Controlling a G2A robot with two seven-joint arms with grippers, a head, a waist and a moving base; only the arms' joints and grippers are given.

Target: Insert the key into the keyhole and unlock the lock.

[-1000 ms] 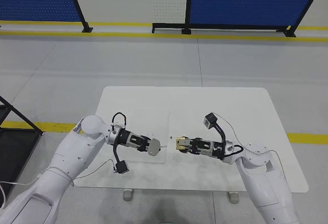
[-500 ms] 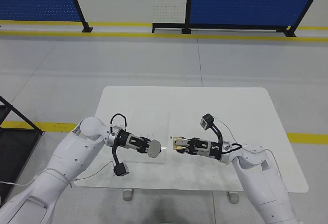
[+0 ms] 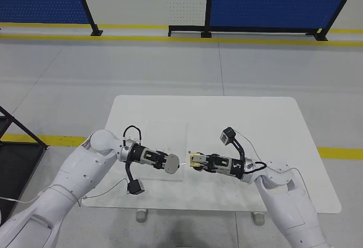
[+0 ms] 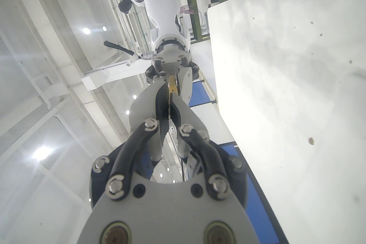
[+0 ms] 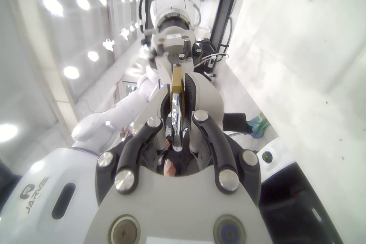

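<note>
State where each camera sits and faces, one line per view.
Top view: above the arms, looking down at the table; both arms show.
Left wrist view: on that wrist, looking along the left gripper toward the lock.
Right wrist view: on that wrist, looking along the right gripper toward the left gripper.
Shared: both wrist views show the lock and the table.

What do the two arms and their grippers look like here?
The left arm and right arm have glossy white shells, black wrists and looping black cables. The left gripper and right gripper share black curved links with silver bolts on a pale grey plate.
</note>
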